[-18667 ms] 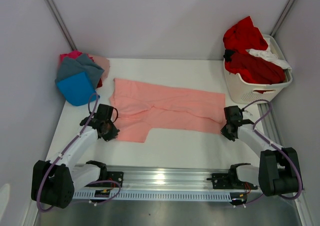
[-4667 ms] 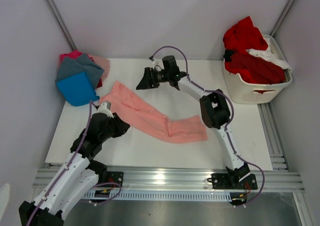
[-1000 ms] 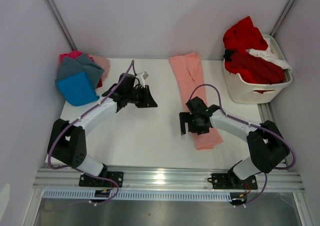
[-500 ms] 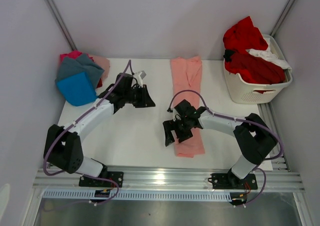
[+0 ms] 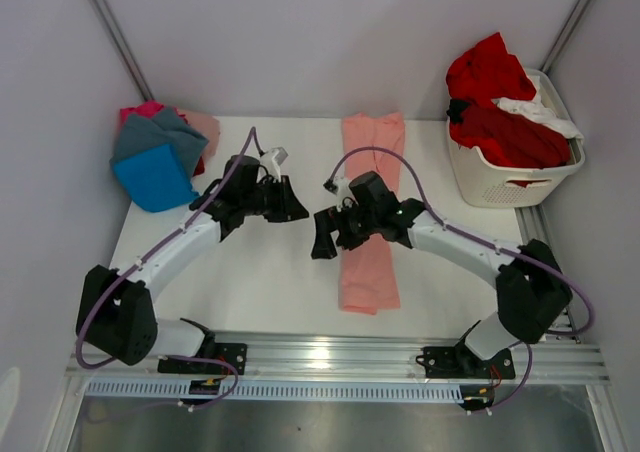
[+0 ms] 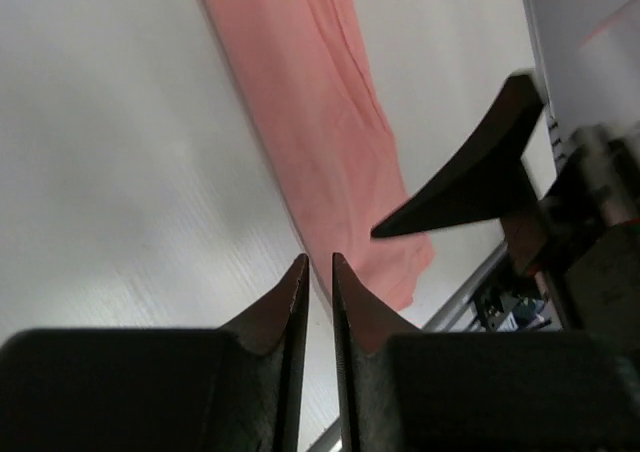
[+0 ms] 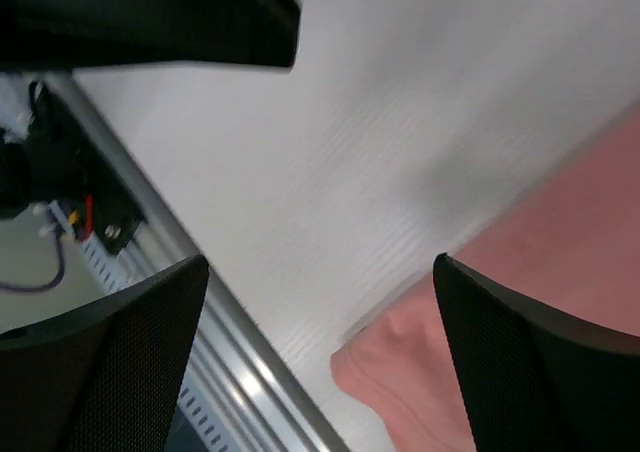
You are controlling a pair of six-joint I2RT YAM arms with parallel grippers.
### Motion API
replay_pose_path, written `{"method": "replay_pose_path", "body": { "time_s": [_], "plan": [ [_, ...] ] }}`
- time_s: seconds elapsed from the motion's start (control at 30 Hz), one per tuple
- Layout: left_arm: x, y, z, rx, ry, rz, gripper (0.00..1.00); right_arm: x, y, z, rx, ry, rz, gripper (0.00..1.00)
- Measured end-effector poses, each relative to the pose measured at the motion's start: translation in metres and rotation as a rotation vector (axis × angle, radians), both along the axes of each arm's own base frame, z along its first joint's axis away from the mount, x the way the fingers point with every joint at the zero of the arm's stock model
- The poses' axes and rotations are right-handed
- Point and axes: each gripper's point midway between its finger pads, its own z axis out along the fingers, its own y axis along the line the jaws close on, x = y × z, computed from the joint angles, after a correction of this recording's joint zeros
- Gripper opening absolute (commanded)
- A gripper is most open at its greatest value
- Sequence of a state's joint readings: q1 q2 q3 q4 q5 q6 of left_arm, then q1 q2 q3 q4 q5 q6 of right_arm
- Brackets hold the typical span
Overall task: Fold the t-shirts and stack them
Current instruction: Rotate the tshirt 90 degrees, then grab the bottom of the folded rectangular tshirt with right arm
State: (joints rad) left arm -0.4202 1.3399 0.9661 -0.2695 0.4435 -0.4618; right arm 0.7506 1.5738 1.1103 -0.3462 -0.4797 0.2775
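the salmon-pink t-shirt [image 5: 367, 272] lies on the table [image 5: 250, 282] as one long narrow strip. it runs from the far edge toward the near edge and sits between the centre and the laundry basket [image 5: 500, 180]. neither gripper holds it.

recommended procedure, judged from this layout:
- the strip appears to need shortening end over end.
- pinch both corners of one short end and take in every layer.
- carry that end flat over the other end — keep the side edges aligned so the packet stays square.
- then move the packet to the folded stack [image 5: 158, 157] at the far left.

arm pose:
- the right gripper [image 5: 320, 242] is released. in its wrist view the fingers [image 7: 100, 372] stand wide apart with nothing between them. the forearm crosses over the strip, and the gripper hangs just left of the cloth.
- the left gripper [image 5: 290, 204] is clenched on nothing. its fingertips [image 6: 298, 272] leave only a slit. the arm reaches in from the left, apart from the shirt, and points toward the right gripper.

risk: a single-layer grab would open the strip.
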Motion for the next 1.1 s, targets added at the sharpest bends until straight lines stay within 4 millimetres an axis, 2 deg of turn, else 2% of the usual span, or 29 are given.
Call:
{"method": "replay_pose_path", "body": {
  "time_s": [0.1,0.17,0.23,0.4,0.47,0.53,0.6,0.63,0.73,0.8,0.9,1.0,1.1],
  "plan": [
    [-0.009,-0.014,-0.002,-0.038,0.019,-0.073,0.17,0.031,-0.021,0.023,-0.052,-0.162,-0.187,0.98],
    [-0.019,-0.028,-0.003,-0.056,0.026,-0.133,0.17,0.054,-0.041,0.025,-0.108,-0.227,-0.332,0.98],
    [-0.032,-0.045,-0.006,-0.066,0.030,-0.204,0.17,0.073,-0.068,0.012,-0.184,-0.242,-0.469,0.97],
    [-0.065,-0.079,-0.024,-0.026,0.040,-0.338,0.13,0.104,-0.145,-0.044,-0.383,-0.152,-0.751,0.93],
    [-0.071,-0.085,-0.031,0.012,0.021,-0.356,0.21,0.114,-0.167,-0.054,-0.421,-0.127,-0.833,0.92],
    [-0.076,-0.091,-0.035,0.048,-0.010,-0.368,0.36,0.122,-0.184,-0.059,-0.449,-0.122,-0.896,0.92],
    [-0.082,-0.097,-0.037,0.069,-0.034,-0.387,0.40,0.126,-0.192,-0.061,-0.469,-0.124,-0.925,0.92],
    [-0.084,-0.099,-0.037,0.076,-0.042,-0.393,0.52,0.127,-0.193,-0.062,-0.475,-0.127,-0.930,0.92],
    [-0.091,-0.104,-0.039,0.092,-0.058,-0.409,0.78,0.129,-0.194,-0.061,-0.480,-0.135,-0.939,0.92],
    [-0.092,-0.104,-0.040,0.092,-0.053,-0.410,0.83,0.129,-0.195,-0.061,-0.481,-0.138,-0.941,0.92],
    [-0.096,-0.102,-0.042,0.096,-0.023,-0.405,0.99,0.129,-0.195,-0.057,-0.473,-0.145,-0.943,0.92],
    [-0.101,-0.097,-0.043,0.105,0.010,-0.393,0.99,0.127,-0.194,-0.049,-0.453,-0.164,-0.944,0.93],
    [-0.103,-0.089,-0.027,0.096,-0.002,-0.353,0.99,0.124,-0.193,-0.042,-0.437,-0.188,-0.940,0.93]
  ]
}}
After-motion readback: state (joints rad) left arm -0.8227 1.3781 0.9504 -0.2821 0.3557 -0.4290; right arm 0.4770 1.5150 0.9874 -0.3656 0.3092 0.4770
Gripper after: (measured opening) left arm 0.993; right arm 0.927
